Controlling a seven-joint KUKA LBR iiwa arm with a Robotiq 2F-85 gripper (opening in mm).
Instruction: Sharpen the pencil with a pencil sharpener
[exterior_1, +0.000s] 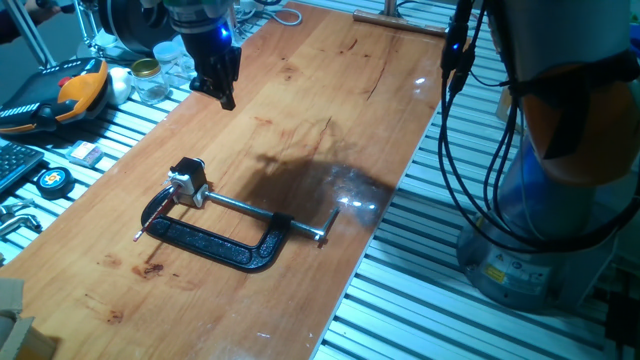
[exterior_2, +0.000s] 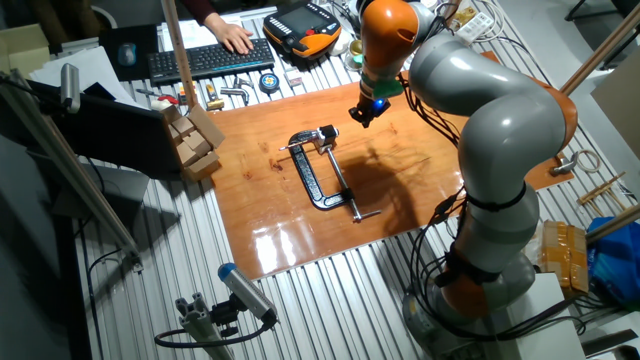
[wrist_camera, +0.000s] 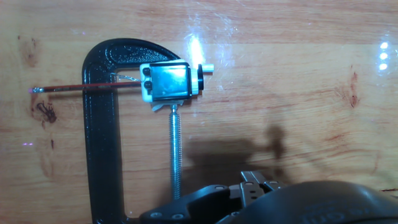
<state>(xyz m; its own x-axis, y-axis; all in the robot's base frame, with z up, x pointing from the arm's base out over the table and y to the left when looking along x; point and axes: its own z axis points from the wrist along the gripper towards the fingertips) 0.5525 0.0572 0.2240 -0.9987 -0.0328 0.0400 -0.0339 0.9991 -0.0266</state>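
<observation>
The wooden bench (exterior_1: 330, 110) carries everything, and the hand (exterior_1: 222, 92) hangs above it, well apart from the work, with nothing between its fingers. From where I stand I can tell that those fingers are closed.

Below the hand and off to one side lies the black C-clamp (exterior_1: 215, 243), flat on the wood, its silver screw rod (exterior_1: 265, 212) running out toward the bench edge. In the hand view the clamp (wrist_camera: 102, 134) fills the left side, with the hand's own dark body at the bottom edge.

The pencil sharpener (wrist_camera: 169, 81) sits in the clamp's mouth, pinched between the frame and the screw tip. The pencil (wrist_camera: 81, 88) lies flat across the clamp's frame, one end in the sharpener, the other pointing away past the frame. Neither one touches the hand.
</observation>
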